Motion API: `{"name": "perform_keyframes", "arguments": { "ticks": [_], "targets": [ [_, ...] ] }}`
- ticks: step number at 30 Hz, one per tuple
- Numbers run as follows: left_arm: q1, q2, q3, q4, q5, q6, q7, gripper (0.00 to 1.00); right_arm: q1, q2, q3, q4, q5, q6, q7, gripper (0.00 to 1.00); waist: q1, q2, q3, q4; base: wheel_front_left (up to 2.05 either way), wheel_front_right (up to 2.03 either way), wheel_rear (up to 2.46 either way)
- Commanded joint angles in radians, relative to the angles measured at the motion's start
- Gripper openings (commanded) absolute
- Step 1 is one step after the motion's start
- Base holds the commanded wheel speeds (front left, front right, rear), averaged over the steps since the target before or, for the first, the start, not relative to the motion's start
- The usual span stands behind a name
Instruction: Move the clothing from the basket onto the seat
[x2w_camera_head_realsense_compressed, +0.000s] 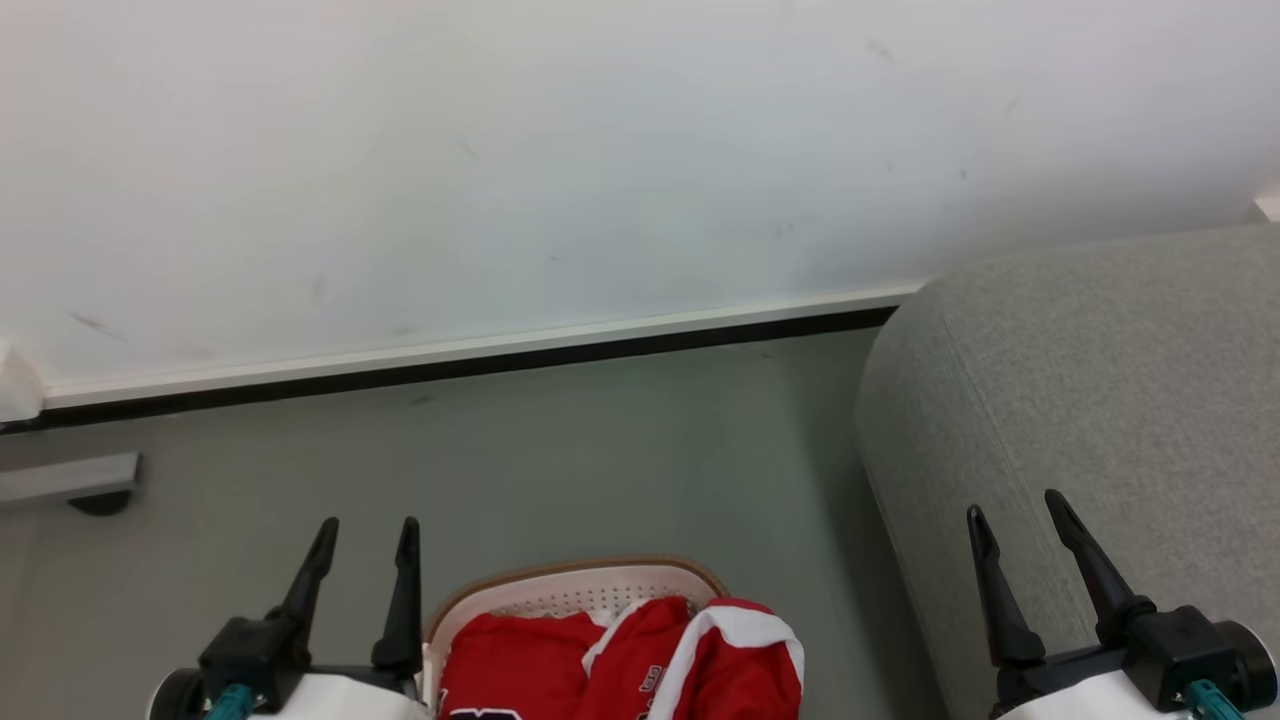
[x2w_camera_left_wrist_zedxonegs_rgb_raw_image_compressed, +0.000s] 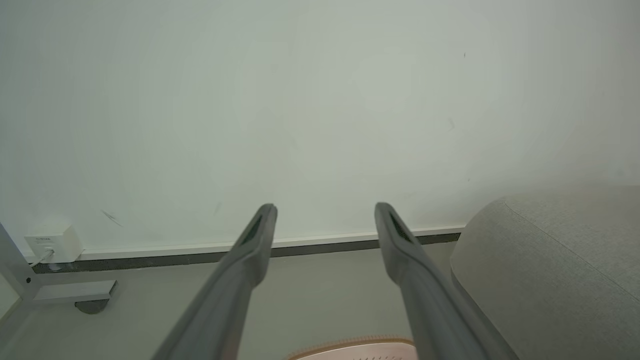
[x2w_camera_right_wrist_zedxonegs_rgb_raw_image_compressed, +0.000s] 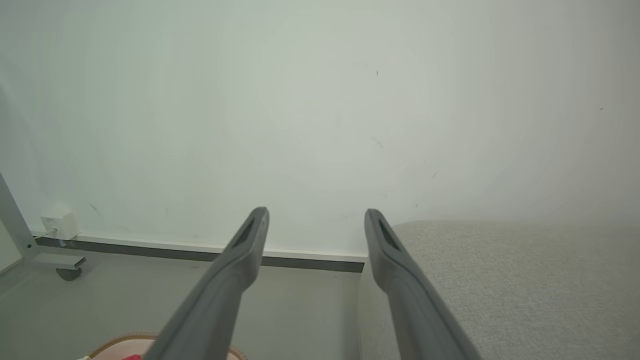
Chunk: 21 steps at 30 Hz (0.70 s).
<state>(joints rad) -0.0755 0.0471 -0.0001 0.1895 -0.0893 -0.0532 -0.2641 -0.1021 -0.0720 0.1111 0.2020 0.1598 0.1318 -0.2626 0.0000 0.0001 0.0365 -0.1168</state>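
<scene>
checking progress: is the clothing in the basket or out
In: the red clothing sits bunched inside the basket, within its brown rim.

Left pincer (x2w_camera_head_realsense_compressed: 367, 522) spread, empty; right pincer (x2w_camera_head_realsense_compressed: 1013, 500) spread, empty; fingers up.

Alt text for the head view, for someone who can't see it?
Red fabric clothing with white trim lies in a cream-white perforated plastic basket with a brown rim, bottom centre. A large light grey fabric sofa stands to its right. The left jaws and right jaws stand open, empty, at the lower corners.
</scene>
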Motion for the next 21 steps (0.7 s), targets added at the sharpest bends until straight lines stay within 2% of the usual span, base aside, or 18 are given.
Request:
{"name": "perform_keyframes", "arguments": {
  "ticks": [1,7,21],
  "targets": [
    [-0.012,0.006,0.004,0.014,0.000,-0.004,-0.001,1.00,-0.018,-0.003,-0.003,-0.005,0.005,-0.002,-0.003,1.00,0.0000,-0.0001,0.021,-0.021,0.00,0.00,0.00],
    [-0.047,0.011,0.000,0.097,0.023,-0.020,-0.001,1.00,-0.037,0.003,-0.007,-0.016,0.019,-0.002,-0.003,1.00,0.0000,-0.0001,0.068,-0.071,0.00,0.00,0.00],
    [-0.179,0.084,-0.021,0.358,0.069,-0.040,-0.001,1.00,-0.112,0.019,-0.009,-0.072,0.057,-0.002,-0.003,1.00,0.0000,-0.0001,0.216,-0.195,0.00,0.00,0.00]
  ]
}}
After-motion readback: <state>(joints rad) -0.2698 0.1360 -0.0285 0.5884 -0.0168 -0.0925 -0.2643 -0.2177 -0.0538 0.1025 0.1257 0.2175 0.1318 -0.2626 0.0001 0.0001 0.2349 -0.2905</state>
